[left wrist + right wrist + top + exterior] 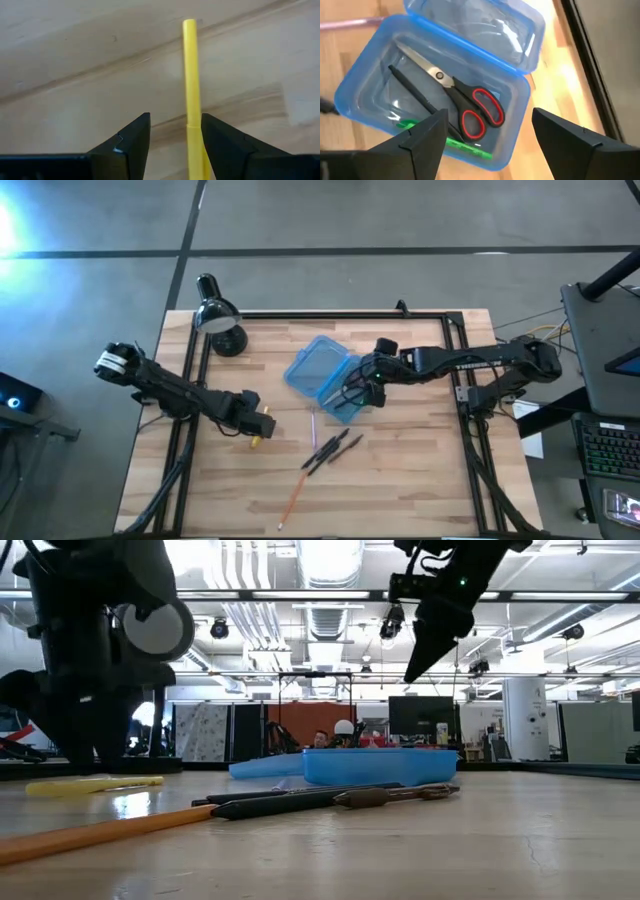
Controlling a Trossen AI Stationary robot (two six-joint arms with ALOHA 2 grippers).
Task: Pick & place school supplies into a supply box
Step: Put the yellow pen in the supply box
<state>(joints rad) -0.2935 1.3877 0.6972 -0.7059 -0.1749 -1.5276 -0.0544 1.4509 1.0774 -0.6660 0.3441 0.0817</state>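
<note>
The translucent blue supply box (322,372) lies open at the table's middle, its lid (485,30) flat beside it. Inside, in the right wrist view, lie red-handled scissors (470,102), a black pen (412,92) and a green pen (465,145). My right gripper (490,117) hovers open above the box (380,765). My left gripper (175,120) is low over the table, open, with the yellow pen (192,85) lying between its fingers. A pale purple pen (313,425), black pens (335,450) and an orange pencil (293,500) lie flat on the wood. My left gripper comes down from above with its fingers astride the yellow pen's lower half (196,145). The pen lies flat on the table, right beside one finger (225,145). Whether that finger touches it, I cannot tell.
A black desk lamp (220,320) stands at the table's far left corner. A black frame rail (340,314) runs along the far edge and down both sides. Bare wood lies near the front edge and to the right of the loose pens.
</note>
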